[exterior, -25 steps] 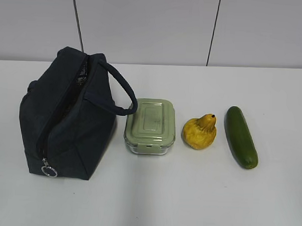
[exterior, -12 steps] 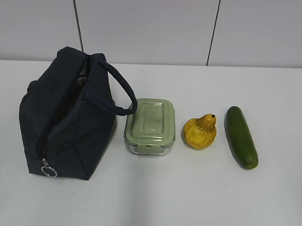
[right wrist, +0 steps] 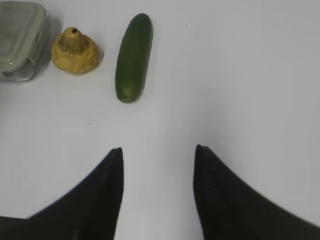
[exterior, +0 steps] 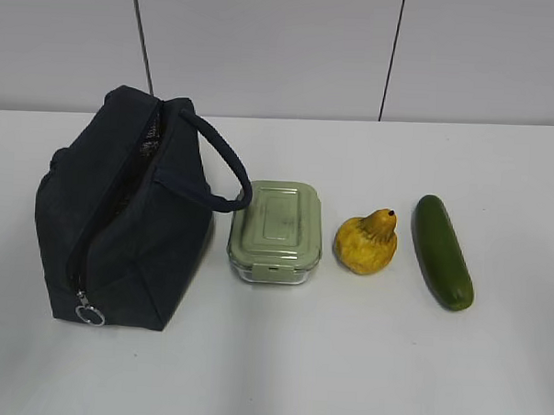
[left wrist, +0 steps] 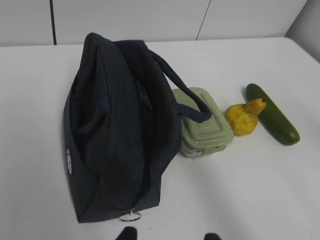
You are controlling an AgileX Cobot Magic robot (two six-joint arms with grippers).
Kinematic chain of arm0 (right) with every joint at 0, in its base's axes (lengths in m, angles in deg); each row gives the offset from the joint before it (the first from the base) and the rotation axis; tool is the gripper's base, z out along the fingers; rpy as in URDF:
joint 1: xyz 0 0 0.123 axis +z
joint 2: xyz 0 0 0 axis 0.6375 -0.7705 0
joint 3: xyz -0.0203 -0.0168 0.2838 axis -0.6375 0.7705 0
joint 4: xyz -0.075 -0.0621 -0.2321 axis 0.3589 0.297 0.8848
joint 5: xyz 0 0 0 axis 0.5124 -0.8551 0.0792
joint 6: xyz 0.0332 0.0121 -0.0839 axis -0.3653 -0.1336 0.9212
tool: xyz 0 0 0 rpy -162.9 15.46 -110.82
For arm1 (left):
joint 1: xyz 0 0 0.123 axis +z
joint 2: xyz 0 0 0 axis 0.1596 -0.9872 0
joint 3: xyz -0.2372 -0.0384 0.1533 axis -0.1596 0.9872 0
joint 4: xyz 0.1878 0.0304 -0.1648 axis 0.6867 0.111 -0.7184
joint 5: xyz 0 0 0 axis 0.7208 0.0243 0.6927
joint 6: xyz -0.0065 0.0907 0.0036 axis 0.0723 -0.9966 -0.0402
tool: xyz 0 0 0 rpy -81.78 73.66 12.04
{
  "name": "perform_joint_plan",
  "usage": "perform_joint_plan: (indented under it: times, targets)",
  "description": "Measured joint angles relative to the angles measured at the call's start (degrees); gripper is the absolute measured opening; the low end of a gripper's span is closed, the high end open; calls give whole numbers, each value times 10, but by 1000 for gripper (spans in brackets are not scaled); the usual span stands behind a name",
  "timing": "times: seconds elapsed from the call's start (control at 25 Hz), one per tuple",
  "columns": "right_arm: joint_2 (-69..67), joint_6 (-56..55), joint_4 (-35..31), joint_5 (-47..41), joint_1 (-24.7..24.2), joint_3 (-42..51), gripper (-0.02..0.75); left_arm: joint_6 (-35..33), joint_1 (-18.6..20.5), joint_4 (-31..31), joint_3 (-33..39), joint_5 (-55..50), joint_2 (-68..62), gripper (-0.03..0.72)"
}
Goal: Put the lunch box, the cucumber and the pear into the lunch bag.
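1. All four things sit in a row across the white desk [exterior: 279,373], nothing packed yet; I'd say the task is at its very start.
2. The lunch bag [exterior: 120,219] stands toward the desk's left edge, its zipper running down the near end to a silver ring pull [exterior: 90,315]. The seam gapes near the top, but whether that gap is wide enough to load through, I cannot tell.
3. Its loop handle [exterior: 219,168] droops rightward, over the far left corner of the lunch box [exterior: 276,230]. The box stands just beside the bag, lid clipped on. Handy for a short transfer, though the handle could snag a lift.
4. Next along is the pear [exterior: 366,244], stem tip pointing to the far edge, then the cucumber [exterior: 442,251], lying lengthwise from far edge to near edge, closest to the desk's right edge. They are near each other, apart, so each has room for a grasp.
5. The right gripper [right wrist: 157,155] hangs above bare desk on the near side of the cucumber, jaws spread and holding nothing. It looks placed for the right-hand items.
6. The left gripper [left wrist: 167,235] shows only two dark tips at the bottom of the wrist view, apart, with nothing between them, hovering high and still short of the bag's near end. My guess is it is there to deal with the bag's opening first.
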Motion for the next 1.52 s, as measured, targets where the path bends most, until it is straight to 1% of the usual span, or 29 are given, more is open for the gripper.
perform_joint_plan:
  times: [0.16,0.24,0.48,0.68,0.96,1.0,1.04,1.08,1.2,1.28,1.36,1.52]
  targets:
    - [-128,0,-17,31,1,-31,364,-18,-1,0,-50,28,-127,377]
    - [-182,16,-29,39,1,-51,364,-26,-1,9,-72,37,-172,408]
    - [-296,57,-65,47,1,-115,364,-28,21,23,-104,38,-264,423]
    - [-375,62,-84,48,1,-174,364,-28,44,54,-120,36,-319,424]
    - [-466,101,-121,50,1,-231,364,-32,46,52,-123,40,-360,421]
    - [-477,108,-128,50,1,-236,364,-35,46,48,-123,44,-367,411]
    - [-487,116,-134,50,1,-240,364,-41,46,39,-123,49,-372,384]
    - [-495,124,-142,51,1,-242,364,-49,46,28,-123,55,-378,340]
    - [-519,140,-156,56,1,-244,364,-76,46,-4,-123,63,-396,161]
    - [-533,146,-161,56,1,-247,364,-82,46,-9,-123,68,-407,46]
    - [-548,150,-163,57,1,-253,364,-85,46,-10,-124,73,-412,0]
    - [-581,152,-164,54,5,-285,364,-87,46,-10,-124,82,-413,-15]
